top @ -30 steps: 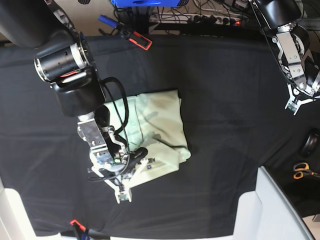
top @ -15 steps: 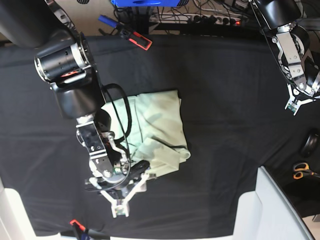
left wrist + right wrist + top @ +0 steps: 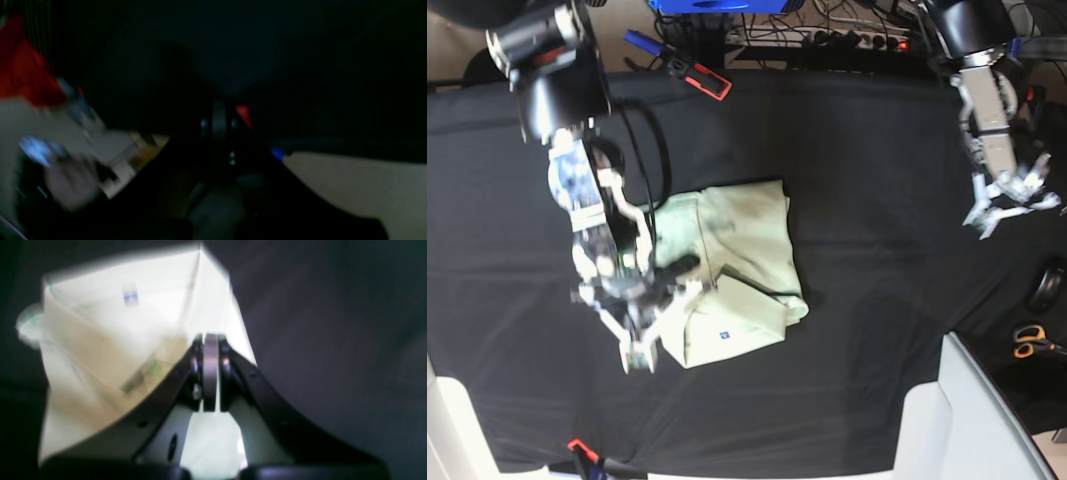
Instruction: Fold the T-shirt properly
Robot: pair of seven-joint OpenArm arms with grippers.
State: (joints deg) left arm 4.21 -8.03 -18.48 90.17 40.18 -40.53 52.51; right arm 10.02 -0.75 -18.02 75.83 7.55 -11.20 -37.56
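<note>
The pale mint-green T-shirt (image 3: 742, 265) lies folded into a rough rectangle in the middle of the black table cover (image 3: 877, 170), its tiny blue tag (image 3: 724, 335) facing up near the front edge. My right gripper (image 3: 639, 352) hangs blurred beside the shirt's front left corner. In the right wrist view its jaws (image 3: 210, 350) are shut with nothing between them, above the T-shirt (image 3: 110, 330) and the tag (image 3: 130, 296). My left gripper (image 3: 1005, 208) is far to the right over bare cloth, away from the shirt. The left wrist view is dark and blurred, with the left gripper (image 3: 220, 125) shut.
Orange-handled scissors (image 3: 1030, 342) and a black round object (image 3: 1049, 288) lie at the right edge. A red-and-black clamp (image 3: 707, 80) and a blue item (image 3: 639, 42) sit at the back. A white surface (image 3: 972, 420) borders the front right corner.
My right gripper opened, let go of the shirt's front corner and shut again. Its arm rose and swung left and back, uncovering the front fold and tag. The left arm shifted slightly left.
</note>
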